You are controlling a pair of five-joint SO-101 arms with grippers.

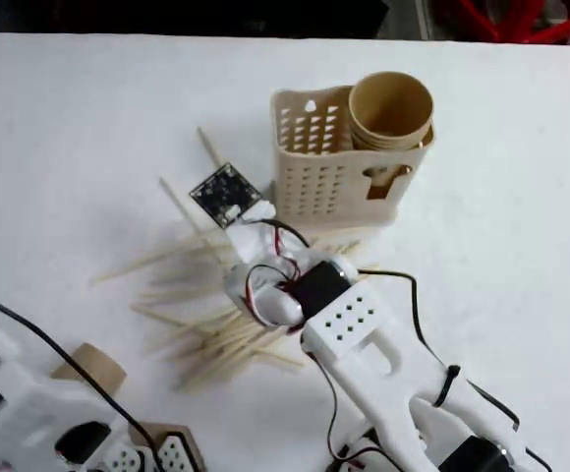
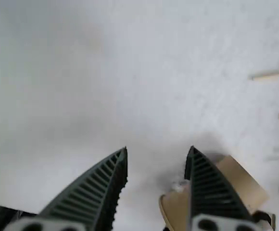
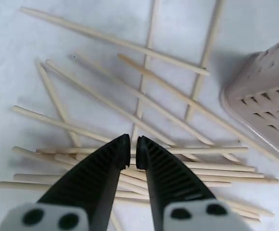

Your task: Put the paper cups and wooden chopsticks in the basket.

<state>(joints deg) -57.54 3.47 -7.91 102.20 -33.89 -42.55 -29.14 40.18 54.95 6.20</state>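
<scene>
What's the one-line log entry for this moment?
left gripper: open, beside paper cup | right gripper: shut, over loose chopsticks | basket: stacked cups inside

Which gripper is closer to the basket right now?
Right. The right gripper hangs over the chopsticks beside the basket; the left gripper is by a paper cup, farther off.

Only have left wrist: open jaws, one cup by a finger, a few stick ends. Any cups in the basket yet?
Observer: Yes, nested cups stand in one end of the basket.
Operator: Where's the bulk of the sticks?
Observer: The chopsticks lie scattered on the table, between the basket and the arms.
Operator: And the right arm?
Observer: The right gripper hangs just over that pile, close to the basket.
</scene>
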